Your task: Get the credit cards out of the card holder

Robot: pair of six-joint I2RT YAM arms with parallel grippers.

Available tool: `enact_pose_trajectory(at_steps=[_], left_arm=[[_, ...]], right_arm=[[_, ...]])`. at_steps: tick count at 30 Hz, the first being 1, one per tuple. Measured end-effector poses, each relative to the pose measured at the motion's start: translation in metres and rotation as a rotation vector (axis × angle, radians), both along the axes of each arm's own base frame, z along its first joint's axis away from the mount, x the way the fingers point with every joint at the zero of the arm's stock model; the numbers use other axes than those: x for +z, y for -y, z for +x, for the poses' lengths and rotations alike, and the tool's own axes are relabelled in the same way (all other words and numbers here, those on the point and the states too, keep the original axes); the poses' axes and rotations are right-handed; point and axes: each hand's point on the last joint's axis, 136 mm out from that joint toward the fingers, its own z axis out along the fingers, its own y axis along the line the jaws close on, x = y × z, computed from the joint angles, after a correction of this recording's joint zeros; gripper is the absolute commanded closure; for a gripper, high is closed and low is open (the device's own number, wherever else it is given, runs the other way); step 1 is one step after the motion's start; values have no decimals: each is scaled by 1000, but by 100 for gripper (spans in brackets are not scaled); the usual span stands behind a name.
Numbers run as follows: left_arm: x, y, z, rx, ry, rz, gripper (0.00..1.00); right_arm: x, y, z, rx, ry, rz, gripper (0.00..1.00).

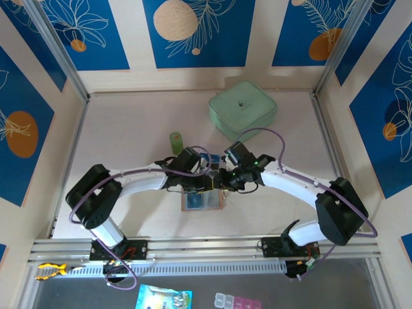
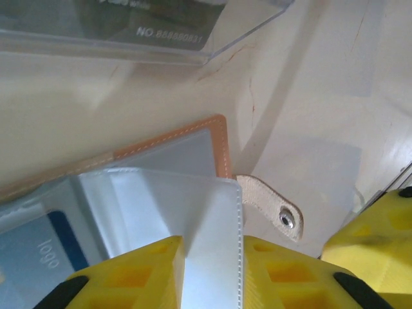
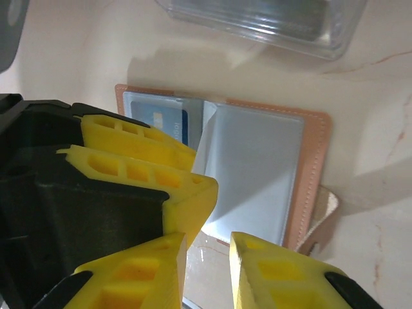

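The card holder [image 1: 203, 201] lies open on the table [image 1: 129, 129] at the middle of the top view, just below the point where the two arms meet. A mint-green pouch [image 1: 243, 109] sits above and to the right, and a small green cylinder [image 1: 176, 142] sits above and to the left.

In the left wrist view the left gripper [image 2: 211, 248] comes in from the bottom edge. Its yellow fingers [image 2: 129, 280] stand a narrow gap apart. A clear sleeve leaf [image 2: 193, 206] of the holder fills that gap face-on and is not squeezed between the pads. The leaf's stitched right edge runs beside the inner side of the right-hand finger. A light blue credit card [image 2: 38, 254] with a dark stripe shows inside a sleeve at the lower left. The tan rim and the snap tab [image 2: 280, 211] lie just above and to the right of the fingers. A clear plastic box [image 2: 129, 32] crosses the top of the frame.

In the right wrist view the right gripper [image 3: 207, 239] is at the bottom edge. Its fingers [image 3: 283, 277] are also narrowly parted, just below the holder's grey-blue right panel. The pale table and a translucent leaf edge show in the gap, and nothing is pinched there. The left gripper's tips [image 3: 206, 183] reach in from the left over the fold, beside the raised leaf. A blue card [image 3: 168, 122] peeks out above them.
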Motion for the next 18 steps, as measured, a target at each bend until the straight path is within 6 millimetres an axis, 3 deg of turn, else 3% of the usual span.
enact_pose_trajectory(at_steps=[18], left_arm=[[-6,3,0,-28,-20,28,56]], right_arm=[[-2,10,-2,-12,-2,-32,73]])
